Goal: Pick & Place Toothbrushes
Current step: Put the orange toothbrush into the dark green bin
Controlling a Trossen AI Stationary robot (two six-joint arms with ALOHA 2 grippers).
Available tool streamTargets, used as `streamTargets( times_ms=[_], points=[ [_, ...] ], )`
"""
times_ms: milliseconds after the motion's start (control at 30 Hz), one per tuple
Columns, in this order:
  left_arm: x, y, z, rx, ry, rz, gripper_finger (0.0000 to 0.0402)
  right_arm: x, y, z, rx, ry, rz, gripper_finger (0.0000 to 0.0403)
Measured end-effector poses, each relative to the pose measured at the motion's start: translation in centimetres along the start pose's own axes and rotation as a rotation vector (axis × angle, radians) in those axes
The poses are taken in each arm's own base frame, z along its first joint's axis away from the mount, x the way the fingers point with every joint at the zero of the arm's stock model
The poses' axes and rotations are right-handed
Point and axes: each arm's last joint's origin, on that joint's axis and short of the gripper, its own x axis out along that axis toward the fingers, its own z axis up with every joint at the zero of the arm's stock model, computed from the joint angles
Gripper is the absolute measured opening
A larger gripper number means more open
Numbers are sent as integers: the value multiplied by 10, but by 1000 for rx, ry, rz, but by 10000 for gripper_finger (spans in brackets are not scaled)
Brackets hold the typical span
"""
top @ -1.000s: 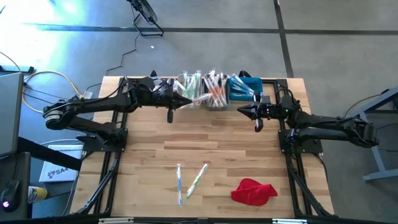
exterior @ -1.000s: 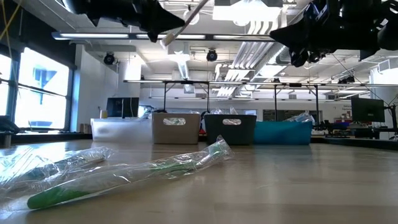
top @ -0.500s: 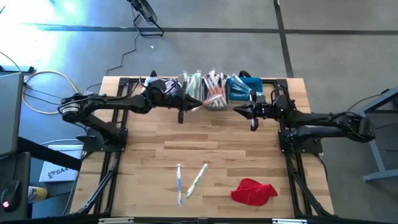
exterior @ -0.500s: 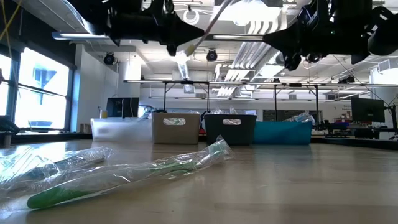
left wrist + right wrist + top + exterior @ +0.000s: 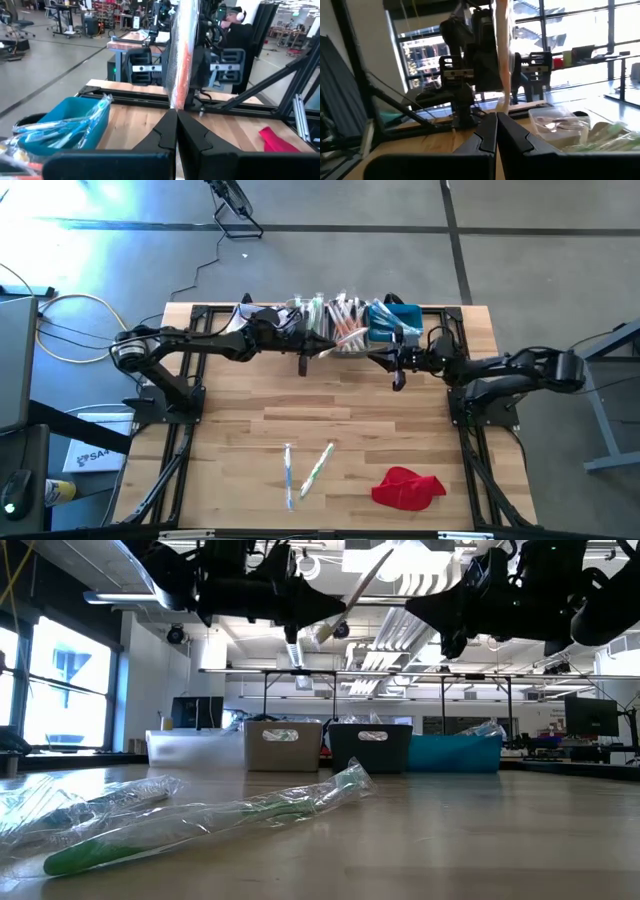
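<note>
High view: the left gripper (image 5: pixel 303 361), clamped on an orange toothbrush (image 5: pixel 325 350), is hovering just in front of the row of bins (image 5: pixel 345 330), brush angling toward the right gripper (image 5: pixel 398 372), fingers together and empty, facing it nearby.

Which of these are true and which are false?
1. A green toothbrush lies on the table. True.
2. The red cloth is in a bin. False: it lies on the table.
3. The left tool holds an orange toothbrush. True.
4. The blue bin is empty. False: wrapped toothbrushes are in it.
5. The right tool is open. False: it is shut.
</note>
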Motion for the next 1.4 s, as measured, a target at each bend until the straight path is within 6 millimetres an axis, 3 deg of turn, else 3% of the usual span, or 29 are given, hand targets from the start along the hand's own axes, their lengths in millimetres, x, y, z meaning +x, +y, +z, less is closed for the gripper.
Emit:
streamTargets(
  times_ms=[433,733,933,1400],
  points=[
    [5,2,2,0,-1,13,0,3,-4,-7,2,-4,-133,5],
    [5,2,2,0,-1,13,0,6,2,-7,-20,-10,-149,99],
    [5,2,2,0,-1,13,0,17,9,3,-50,-50,-115,146],
    [5,2,2,-1,2,12,0,40,7,21,-77,-67,-124,166]
  ],
)
